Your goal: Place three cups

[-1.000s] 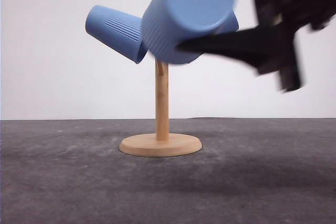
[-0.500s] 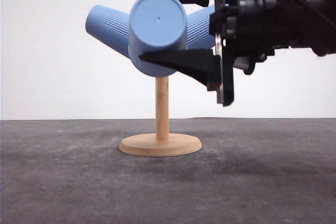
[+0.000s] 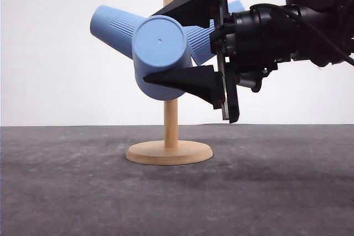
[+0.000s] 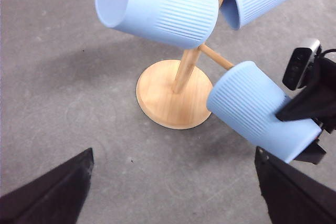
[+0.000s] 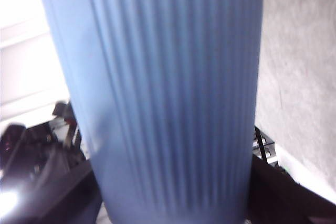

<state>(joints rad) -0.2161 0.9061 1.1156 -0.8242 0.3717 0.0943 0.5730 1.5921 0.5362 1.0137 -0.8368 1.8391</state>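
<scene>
**A:** Which step is this?

**B:** The last hanging, I'd judge. Two light-blue ribbed cups sit on the wooden stand already: the left-hand cup slanting up and outward, and the rear cup partly hidden behind the black fingers. The third cup is in the right gripper, flat base toward the front camera.

**A:** Is it on a peg?

**B:** In the left wrist view a bare peg runs from the pole to the cup's mouth (how far inside it reaches, I cannot tell). The next move probably calls for seating it fully, then parting the fingers and backing straight off so nothing gets dragged.

**A:** And the arms?

**B:** The right arm reaches in level from the right, wrist rolled so one finger lies above the cup and one below, clamped on its ribbed wall. The left gripper hangs above the grey table, fingers spread wide, holding nothing.
</scene>
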